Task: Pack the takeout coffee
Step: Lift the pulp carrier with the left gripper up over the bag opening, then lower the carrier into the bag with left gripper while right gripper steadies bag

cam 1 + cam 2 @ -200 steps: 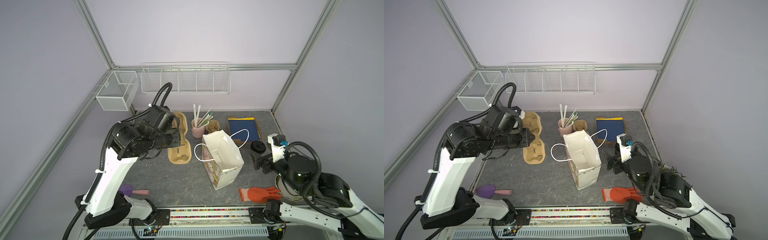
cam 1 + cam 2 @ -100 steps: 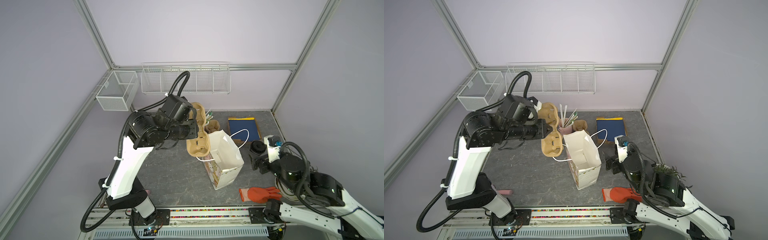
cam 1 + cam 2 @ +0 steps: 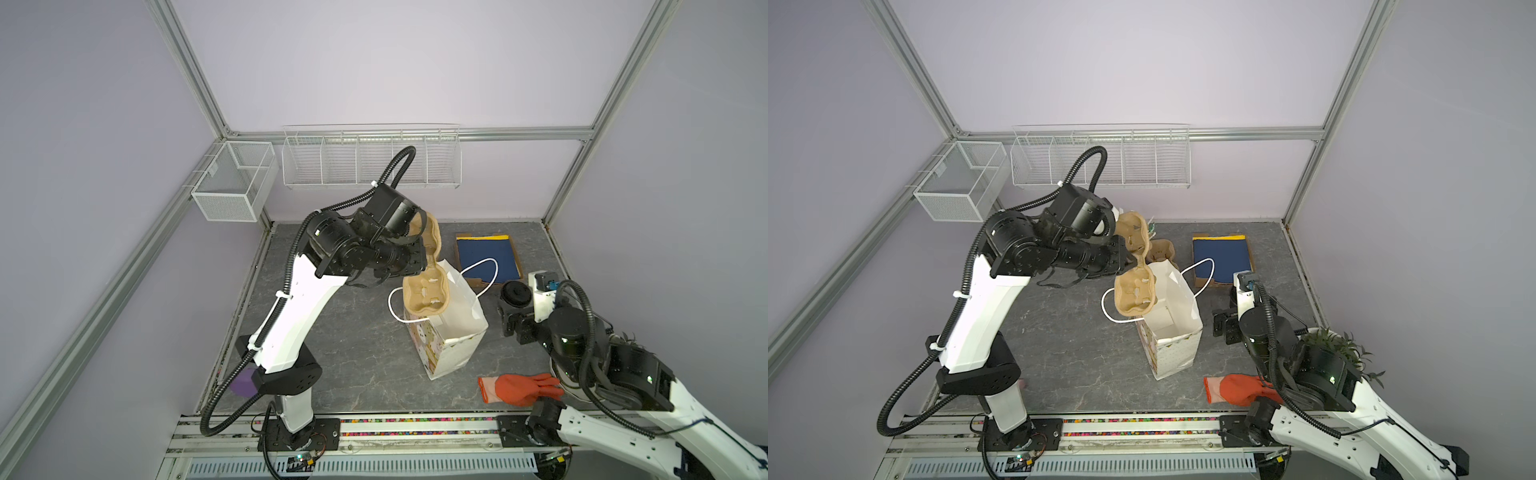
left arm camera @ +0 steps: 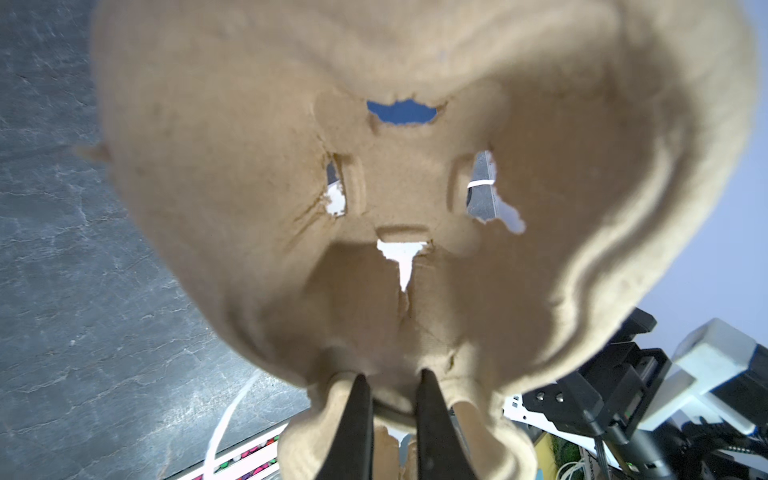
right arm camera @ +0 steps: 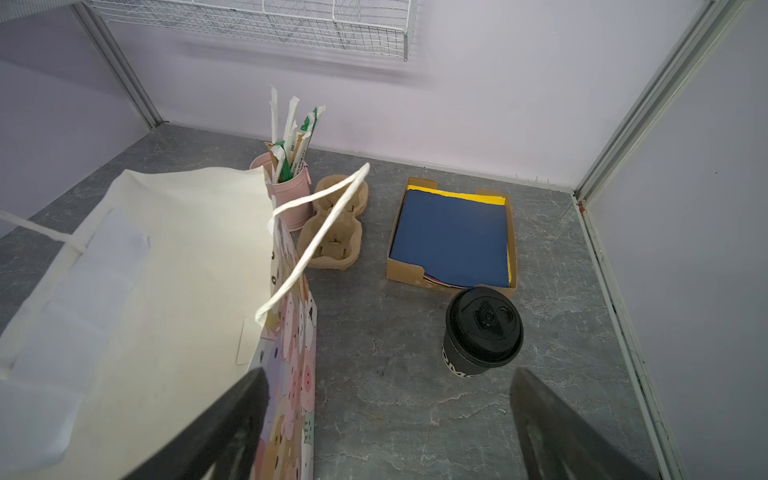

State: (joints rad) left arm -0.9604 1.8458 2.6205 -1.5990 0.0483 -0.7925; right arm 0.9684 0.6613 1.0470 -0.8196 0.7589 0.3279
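Observation:
The takeout coffee point(image 3: 516, 294) point(image 5: 482, 332) is a black paper cup with a black lid, standing upright on the grey table to the right of the bag. My right gripper point(image 3: 513, 316) point(image 5: 390, 374) is open well above and back from it, and the cup stands ahead, nearer one finger. A white paper bag point(image 3: 453, 307) point(image 3: 1173, 307) point(image 5: 166, 270) stands open mid-table. My left gripper point(image 3: 424, 259) point(image 3: 1128, 259) point(image 4: 390, 378) is shut on the middle of a brown pulp carrier point(image 3: 426, 291) point(image 3: 1136, 293) point(image 4: 415, 166). The carrier hangs tilted over the bag's left rim.
Behind the bag stand a pink cup of straws point(image 5: 289, 195) and another pulp carrier point(image 3: 1163, 249) point(image 5: 336, 224). A cardboard tray of blue paper point(image 3: 486, 255) point(image 5: 453, 237) lies at the back right. An orange glove point(image 3: 515, 388) lies front right, and a purple object point(image 3: 243, 380) front left.
My left arm has lifted the carrier off the table at the left and swung it right, over the bag. The right gripper has crept a little toward the cup.

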